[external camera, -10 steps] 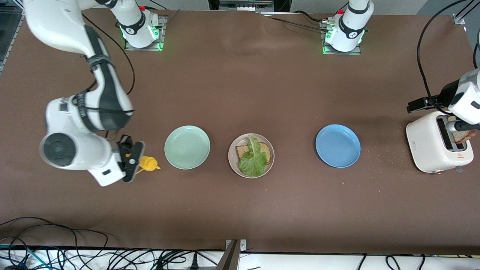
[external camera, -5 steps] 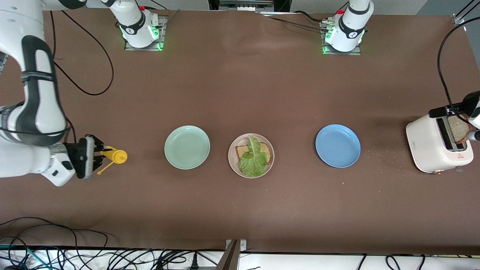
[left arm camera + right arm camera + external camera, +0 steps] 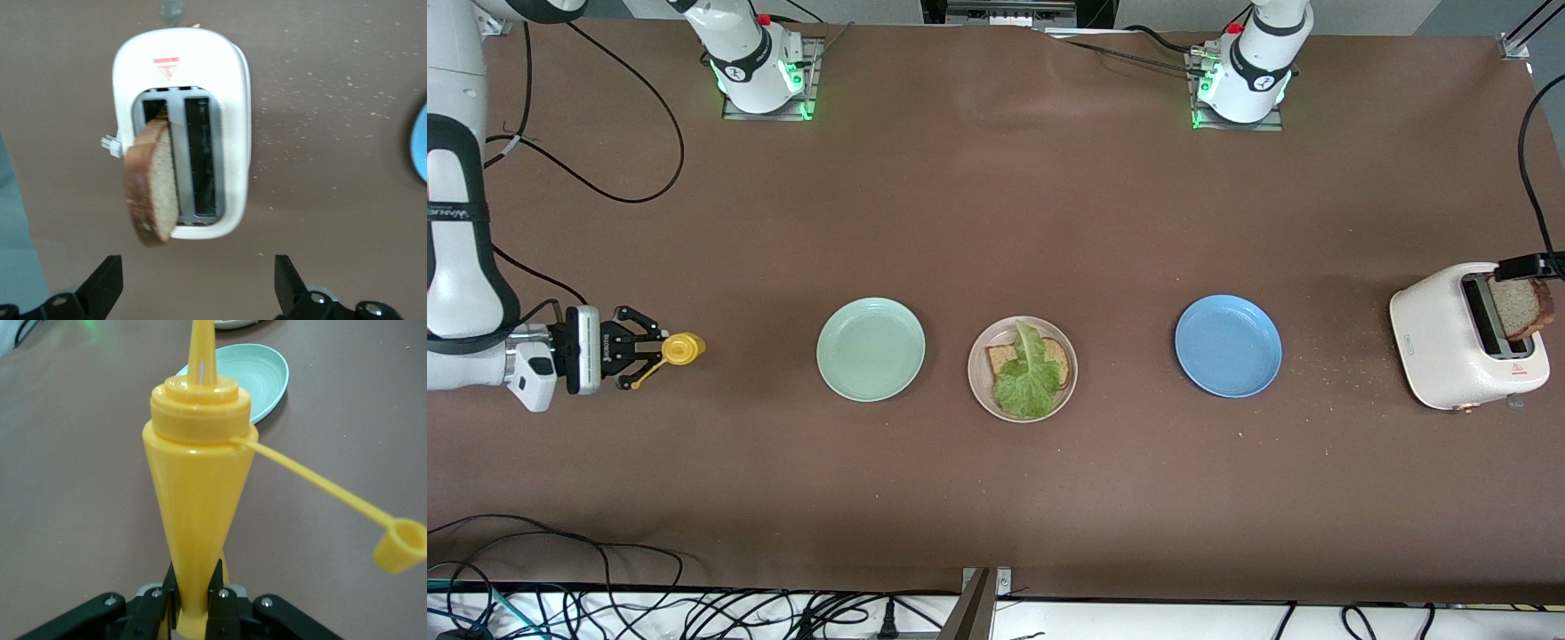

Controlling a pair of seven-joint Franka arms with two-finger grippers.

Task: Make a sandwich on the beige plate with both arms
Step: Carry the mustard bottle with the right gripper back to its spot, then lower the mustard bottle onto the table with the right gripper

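Roughly halfway: beige plate (image 3: 978,384) mid-table holds bread slice (image 3: 1005,357) and lettuce (image 3: 1027,378); second slice (image 3: 1522,308) sits in toaster (image 3: 1440,338) under wide-open left gripper (image 3: 199,288); right gripper (image 3: 639,348) clamps mustard bottle (image 3: 680,348).

Your right gripper (image 3: 640,348) is squeezed tight on something, low at its own end of the table. Your left gripper (image 3: 199,283) hangs wide open.
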